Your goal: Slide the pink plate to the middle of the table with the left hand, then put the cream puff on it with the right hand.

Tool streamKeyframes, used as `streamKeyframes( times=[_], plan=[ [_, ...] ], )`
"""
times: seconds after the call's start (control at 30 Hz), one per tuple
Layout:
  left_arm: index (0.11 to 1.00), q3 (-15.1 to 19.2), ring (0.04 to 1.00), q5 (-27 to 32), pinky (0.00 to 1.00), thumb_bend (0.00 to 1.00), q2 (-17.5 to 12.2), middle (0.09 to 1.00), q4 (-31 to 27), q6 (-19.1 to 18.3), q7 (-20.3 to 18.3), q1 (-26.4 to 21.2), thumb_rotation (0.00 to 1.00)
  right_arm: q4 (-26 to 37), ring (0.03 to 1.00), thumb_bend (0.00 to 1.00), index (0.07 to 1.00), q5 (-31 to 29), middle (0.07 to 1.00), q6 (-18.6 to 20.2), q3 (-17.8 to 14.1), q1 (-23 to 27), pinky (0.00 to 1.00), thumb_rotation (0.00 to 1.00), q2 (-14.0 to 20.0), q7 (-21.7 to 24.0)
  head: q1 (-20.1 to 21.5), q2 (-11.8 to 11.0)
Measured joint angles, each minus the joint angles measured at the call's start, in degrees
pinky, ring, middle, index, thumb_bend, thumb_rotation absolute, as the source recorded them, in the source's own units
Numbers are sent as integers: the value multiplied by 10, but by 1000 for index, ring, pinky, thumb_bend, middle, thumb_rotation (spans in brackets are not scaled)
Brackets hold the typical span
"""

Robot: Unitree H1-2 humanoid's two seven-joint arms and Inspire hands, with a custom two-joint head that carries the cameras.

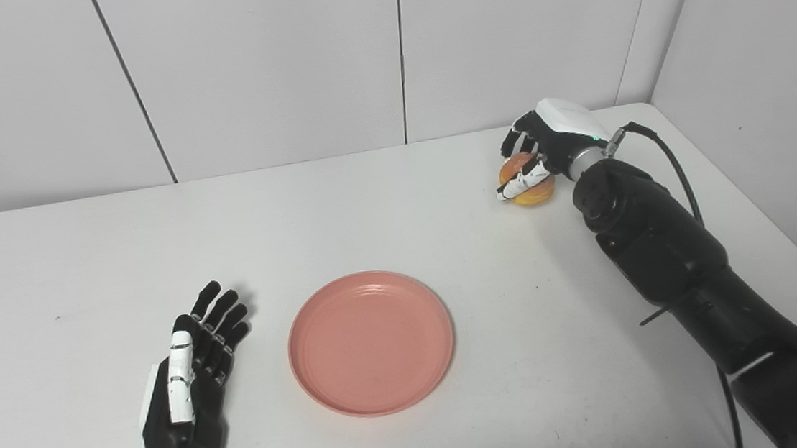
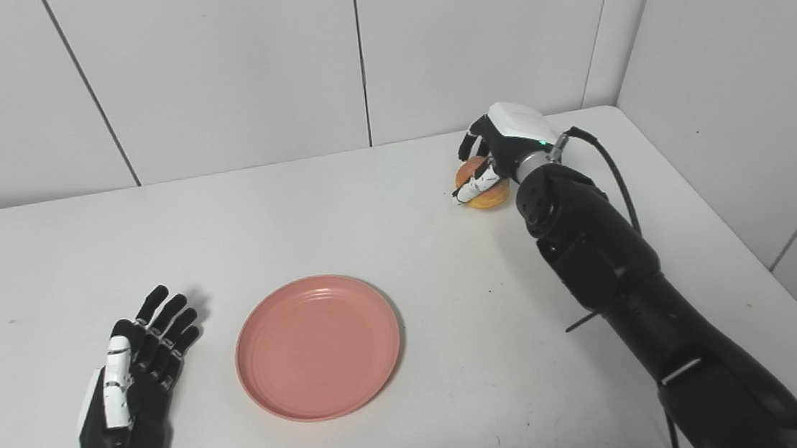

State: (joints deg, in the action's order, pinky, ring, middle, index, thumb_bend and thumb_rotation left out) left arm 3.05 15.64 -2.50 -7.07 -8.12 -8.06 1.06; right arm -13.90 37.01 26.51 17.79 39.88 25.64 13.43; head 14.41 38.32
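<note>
**Q:** where are you in the run? plate [image 1: 370,342] looks parked already

**A:** yeah, I'd call the slide done; the plate sits about mid-table, toward the near edge, nothing on it; I'm on the second half now, grabbing the puff [image 1: 529,182]; it's way off at the far right of the table [image 1: 368,205], well apart from the plate

**Q:** is the right hand [image 1: 543,146] actually holding it?

**A:** fingers are curled over the top and the thumb is across the front of it, so it reads as closed around the puff; can't tell if it's off the table yet, looks like it's still resting there; wrist is bent down, arm stretched far out from the bottom right

**Q:** and the left [image 1: 191,365]?

**A:** flat-ish on the table just left of the plate, not touching it; fingers spread and pointing away from me, holding nothing

**Q:** next?

**A:** my guess: lift clear, swing in toward me and left, stop over the plate, then let go low; it's soft, so I'd go easy on the squeeze
</note>
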Motion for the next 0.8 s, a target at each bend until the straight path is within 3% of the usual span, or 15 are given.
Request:
streamKeyframes(
  times=[0.27,0.6,0.8],
  plan=[
    [878,-7,891,-12,908,453,11,895,-4,-1,10,0,1000,114,367,520,541,8,440,6,-10,-13,287,0,-24,46,-30,1],
    [873,-23,887,-38,900,467,28,891,-26,-24,31,2,1000,250,351,519,542,43,425,7,36,-35,266,0,-66,108,-74,8],
    [876,-32,883,-50,890,474,33,888,-39,-31,37,7,1000,278,339,519,538,54,415,7,47,-50,256,0,-98,129,-82,10]
  ],
)
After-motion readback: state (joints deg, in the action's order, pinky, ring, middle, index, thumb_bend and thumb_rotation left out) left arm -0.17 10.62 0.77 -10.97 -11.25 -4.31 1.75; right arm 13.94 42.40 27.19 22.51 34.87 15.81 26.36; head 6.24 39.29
